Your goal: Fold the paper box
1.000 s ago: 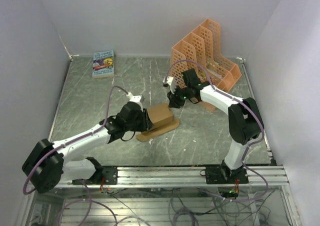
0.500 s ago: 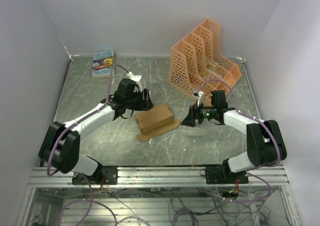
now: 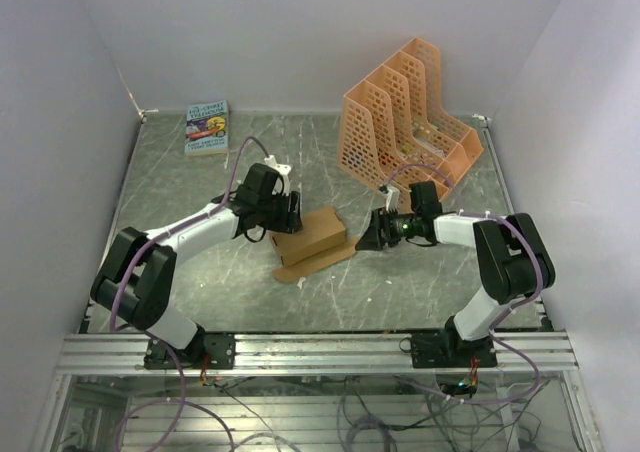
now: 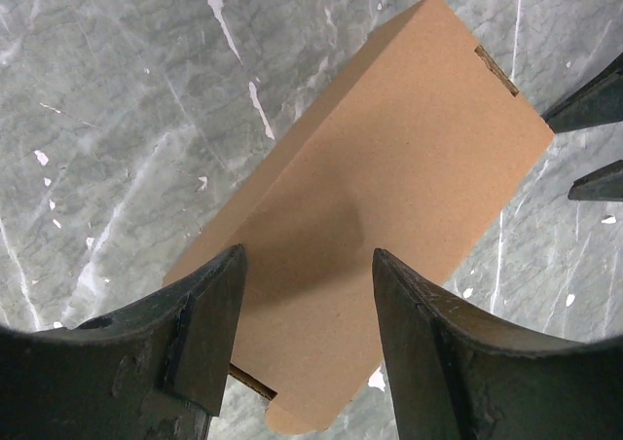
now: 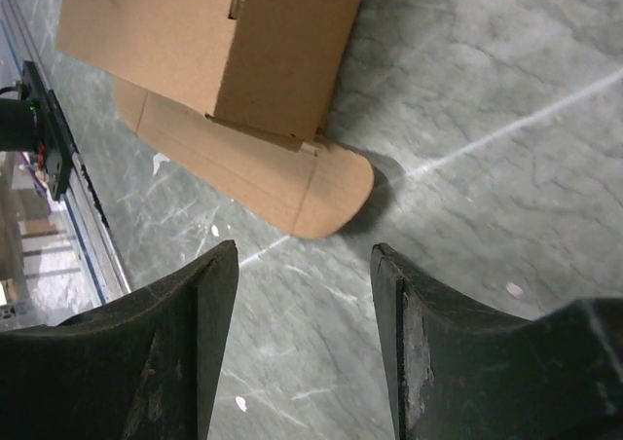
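Note:
The paper box (image 3: 312, 234) is a tan cardboard carton lying near the table's middle, with a flat rounded flap (image 3: 318, 258) spread out at its near side. My left gripper (image 3: 287, 215) is open and empty at the box's left end; its wrist view shows the box top (image 4: 389, 167) between and beyond the open fingers (image 4: 209, 313). My right gripper (image 3: 368, 236) is open and empty, low over the table just right of the box. Its wrist view shows the box (image 5: 224, 41) and the rounded flap end (image 5: 321, 192) ahead of the fingers (image 5: 414, 304).
An orange perforated file rack (image 3: 405, 122) stands at the back right, just behind my right arm. A small colourful book (image 3: 207, 126) lies at the back left. Grey walls close in the marbled table (image 3: 180, 272) on three sides.
Both arms let go of the box and swung back, then returned. My left gripper has come down to the box's left end; my right gripper moved slightly right and toward the front, to its right end.

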Robot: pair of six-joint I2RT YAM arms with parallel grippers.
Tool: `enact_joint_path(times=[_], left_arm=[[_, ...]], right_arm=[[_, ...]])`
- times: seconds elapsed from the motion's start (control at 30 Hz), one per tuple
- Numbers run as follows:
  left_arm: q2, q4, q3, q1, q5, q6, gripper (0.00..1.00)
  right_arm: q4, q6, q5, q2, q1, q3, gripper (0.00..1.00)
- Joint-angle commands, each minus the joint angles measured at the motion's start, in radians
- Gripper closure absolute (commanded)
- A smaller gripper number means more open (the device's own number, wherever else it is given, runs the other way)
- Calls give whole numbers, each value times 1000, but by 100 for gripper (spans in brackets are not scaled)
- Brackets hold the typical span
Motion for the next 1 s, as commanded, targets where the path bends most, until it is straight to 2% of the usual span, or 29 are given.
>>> enact_joint_path(times=[0.0,0.27,0.53,0.8,0.97], left_arm=[[14,-53,-32,1,-64,-22,33],[-9,-30,-99,1,-40,-78,34],[-47,-13,-99,1,-10,-103,34],[-63,-10,-101,1,5,-117,35],[-75,-13,-105,1,8,-125,35]], right_arm=[[7,30,45,27,43,43,44],[7,70,47,89,63,90,52],[94,149,12,33,70,25,62],[53,99,58,69,128,54,78],[-3,29,157,44,156,86,88]])
